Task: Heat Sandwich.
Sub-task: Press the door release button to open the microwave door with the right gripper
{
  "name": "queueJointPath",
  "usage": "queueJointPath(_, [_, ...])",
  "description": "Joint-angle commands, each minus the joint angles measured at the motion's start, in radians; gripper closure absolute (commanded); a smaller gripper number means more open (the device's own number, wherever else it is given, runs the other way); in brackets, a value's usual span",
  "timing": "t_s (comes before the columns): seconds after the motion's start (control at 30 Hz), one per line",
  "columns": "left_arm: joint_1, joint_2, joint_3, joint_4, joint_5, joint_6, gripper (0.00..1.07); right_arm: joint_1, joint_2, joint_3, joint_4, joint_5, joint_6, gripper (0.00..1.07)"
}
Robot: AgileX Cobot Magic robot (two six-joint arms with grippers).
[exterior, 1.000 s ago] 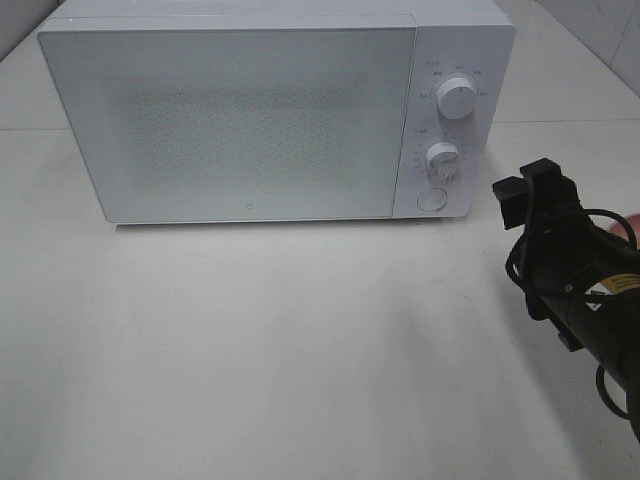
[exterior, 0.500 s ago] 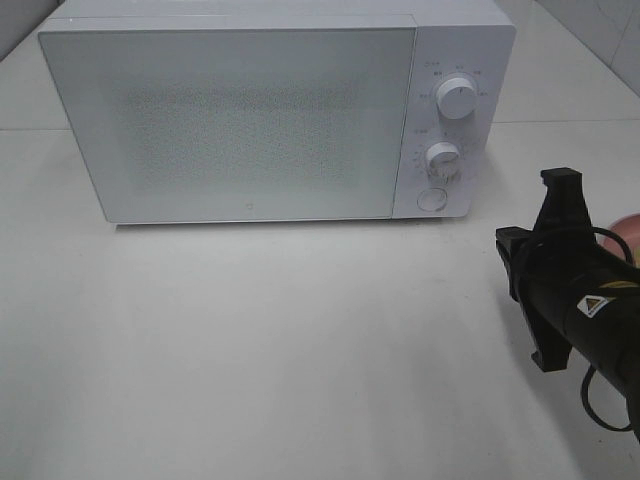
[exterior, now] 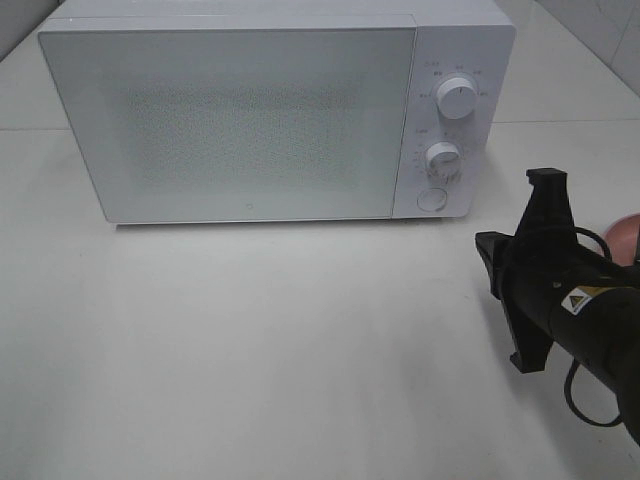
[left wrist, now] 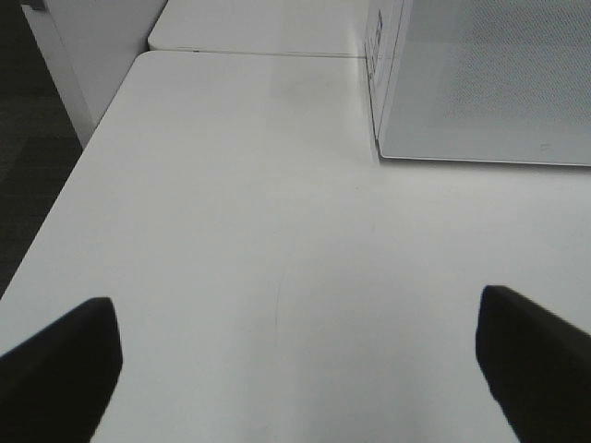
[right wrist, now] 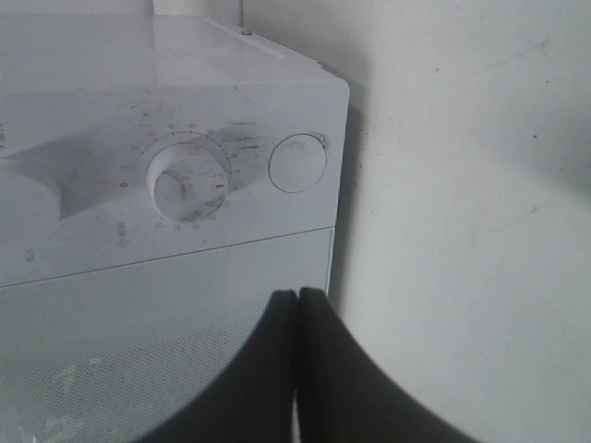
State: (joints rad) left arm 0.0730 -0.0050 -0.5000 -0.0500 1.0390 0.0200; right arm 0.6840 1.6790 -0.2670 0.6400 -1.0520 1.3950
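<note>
Jaws, left: left gripper (left wrist: 295, 365) spread wide with nothing between, parked over the table (left wrist: 231, 231) off the microwave (left wrist: 480, 83)'s left end, likely waiting clear of where it opens
Oven: white, upright, door (exterior: 230, 120) shut, so getting it open looks like the step in hand
Panel: two knobs (exterior: 457, 98) above a round button (exterior: 432, 199) (probably the door release)
Jaws, right: right gripper (right wrist: 297, 305) pressed together on nothing, turned on edge and aimed at the panel; closed fingers make one blunt tip for pushing the button, I judge
Dish: pink plate (exterior: 625, 235), only a sliver showing behind the right arm near the table's right edge
Food: the sandwich shows in no view; presumably it sits on the plate, hidden by the arm
Surface: white, matte, flat, with a seam running behind the microwave
Room: pale tiled wall (exterior: 600, 25) at far right, dark floor (left wrist: 28, 166) off the table's left side
</note>
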Motion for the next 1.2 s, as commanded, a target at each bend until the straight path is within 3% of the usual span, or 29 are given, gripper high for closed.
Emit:
queueJointPath(0.03, [0.003, -0.025, 0.004, -0.006, -0.003, -0.002, 0.09, 0.001, 0.034, -0.029, -0.020, 0.014, 0.009, 1.07])
queueJointPath(0.37, [0.003, -0.025, 0.004, -0.006, -0.003, -0.002, 0.09, -0.017, 0.148, -0.107, -0.114, 0.015, 0.099, 1.07])
queueJointPath(0.87, [0.003, -0.025, 0.004, -0.006, -0.003, -0.002, 0.09, -0.201, 0.271, -0.308, -0.271, 0.122, 0.106, 1.07])
queueJointPath(1.2, [0.003, -0.025, 0.004, -0.006, -0.003, -0.002, 0.09, -0.253, 0.345, -0.428, -0.292, 0.155, 0.099, 1.07])
